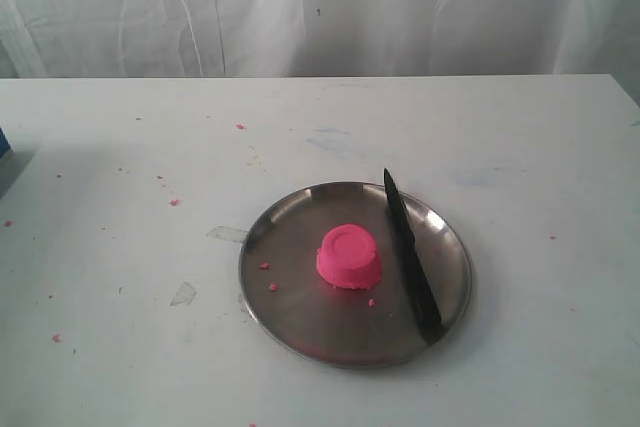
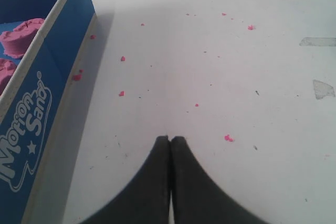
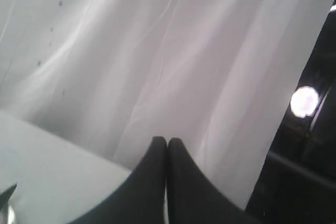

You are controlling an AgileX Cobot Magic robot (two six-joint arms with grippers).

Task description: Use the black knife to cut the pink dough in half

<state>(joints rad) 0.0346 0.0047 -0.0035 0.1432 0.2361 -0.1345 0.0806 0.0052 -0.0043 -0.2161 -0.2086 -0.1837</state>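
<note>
The pink dough [image 1: 349, 256] is one whole flat-topped dome near the middle of the round steel plate [image 1: 285, 292]. The black knife [image 1: 410, 255] lies on the plate just right of the dough, tip pointing to the far rim, handle at the near right rim. Neither arm shows in the exterior view. My left gripper [image 2: 170, 139] is shut and empty above bare table with pink crumbs. My right gripper [image 3: 167, 141] is shut and empty, facing the white curtain past the table's edge.
A blue Motion Sand box [image 2: 39, 98] holding more pink lumps [image 2: 22, 36] stands beside the left gripper. Pink crumbs [image 1: 174, 201] dot the white table [image 1: 120, 147]. A white curtain [image 1: 320, 7] hangs behind the table. Two scraps of clear tape [image 1: 228, 234] lie left of the plate.
</note>
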